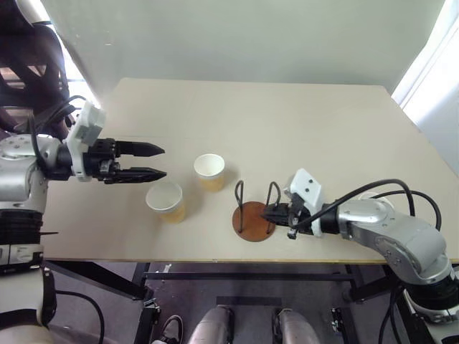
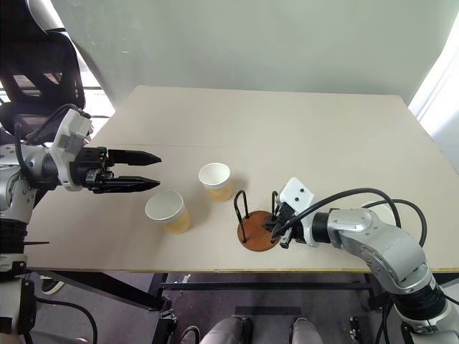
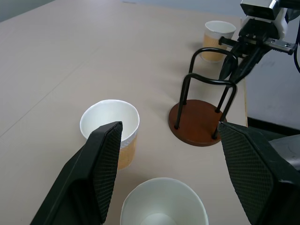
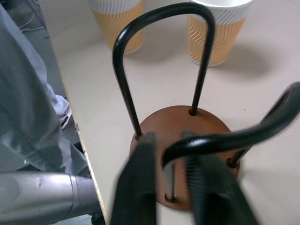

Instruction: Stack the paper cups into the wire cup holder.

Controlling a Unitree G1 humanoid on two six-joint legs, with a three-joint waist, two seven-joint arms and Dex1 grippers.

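- Wire cup holder [image 1: 252,213] upright near the front edge of the bench [image 1: 287,122], empty.
- Right end effector [image 1: 275,212] at the holder's nearer wire loop, one finger on each side of a wire leg; pinching or merely straddling, cannot tell.
- Left end effector [image 1: 147,162] hovering above the bench, fingers spread, holding nothing, pointing toward the cups.
- Two paper cups [image 1: 166,201] [image 1: 210,172] standing mouth-up, side by side but apart, left of the holder.
- Third paper cup [image 3: 217,39] seen from the left wrist, beyond the holder.
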